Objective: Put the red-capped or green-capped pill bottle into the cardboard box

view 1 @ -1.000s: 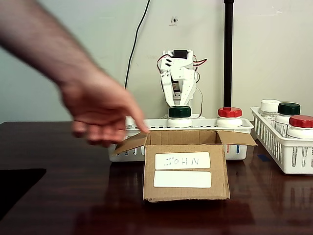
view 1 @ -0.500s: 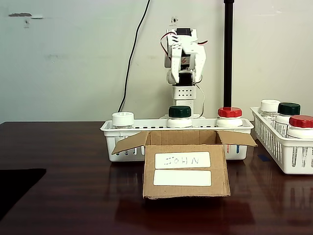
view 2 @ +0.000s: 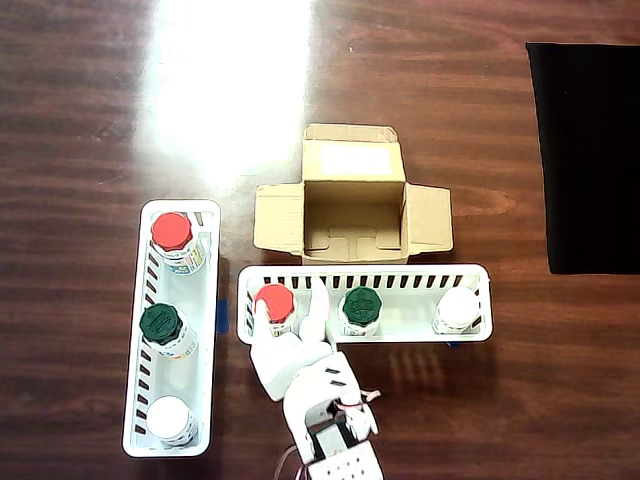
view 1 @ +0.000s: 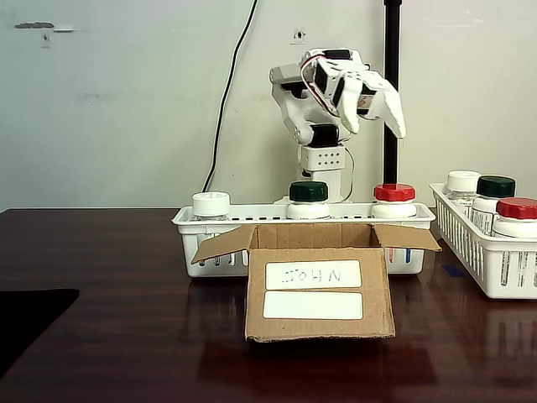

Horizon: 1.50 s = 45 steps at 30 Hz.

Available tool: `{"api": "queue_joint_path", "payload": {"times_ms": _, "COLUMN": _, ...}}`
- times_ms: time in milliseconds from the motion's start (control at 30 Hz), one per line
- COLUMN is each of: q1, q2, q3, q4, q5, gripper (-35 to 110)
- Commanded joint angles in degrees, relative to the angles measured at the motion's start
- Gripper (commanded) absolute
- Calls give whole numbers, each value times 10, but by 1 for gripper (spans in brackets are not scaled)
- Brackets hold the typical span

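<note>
White plastic arm swings out over the near basket [view 2: 365, 272]: half a second ago it stood folded upright against the wall, and a second ago a person's hand reached across the cardboard box [view 1: 320, 284]; that hand has gone, and the gripper [view 1: 374, 107] now leans forward and to the right in the fixed view, high above the row of bottles. In the overhead view the gripper [view 2: 288, 322] has its fingers spread apart and holding nothing, one tip beside the red cap and the other between that cap and the green-capped bottle [view 2: 361, 309]. The reach suggests the pick is only beginning, with descent and closure yet to come.

The pill bottle [view 2: 275, 304] stands upright at the left end of that slotted white basket in the overhead view, just behind the box; in the fixed view the pill bottle [view 1: 393, 201] sits at the right end of the row. Its ribbed red screw cap tops a white body, mostly hidden by the basket wall. The box stands open, flaps spread, empty inside, its upper label handwritten "JOHN". A white-capped bottle [view 1: 211, 205] shares the row.
</note>
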Motion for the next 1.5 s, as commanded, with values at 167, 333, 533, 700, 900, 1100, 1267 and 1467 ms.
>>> {"api": "queue_joint_path", "payload": {"times_ms": 167, "q1": -8, "q2": -115, "q3": -5, "q4": -150, "q5": 17, "gripper": 63}}
{"api": "queue_joint_path", "payload": {"times_ms": 333, "q1": -2, "q2": -71, "q3": 54, "q4": -163, "q5": 29, "gripper": 63}}
{"api": "queue_joint_path", "payload": {"times_ms": 533, "q1": -11, "q2": 66, "q3": 166, "q4": -156, "q5": 47, "gripper": 63}}
{"api": "queue_joint_path", "payload": {"times_ms": 700, "q1": -17, "q2": 76, "q3": 171, "q4": -134, "q5": 43, "gripper": 63}}
{"api": "queue_joint_path", "payload": {"times_ms": 900, "q1": -25, "q2": 75, "q3": 170, "q4": -134, "q5": 47, "gripper": 63}}
{"api": "queue_joint_path", "payload": {"times_ms": 1100, "q1": -46, "q2": 69, "q3": 179, "q4": -152, "q5": 49, "gripper": 64}}
{"api": "queue_joint_path", "payload": {"times_ms": 1267, "q1": -54, "q2": 22, "q3": 165, "q4": -186, "q5": 54, "gripper": 63}}
{"api": "queue_joint_path", "payload": {"times_ms": 1467, "q1": -39, "q2": -68, "q3": 110, "q4": -202, "q5": 70, "gripper": 63}}
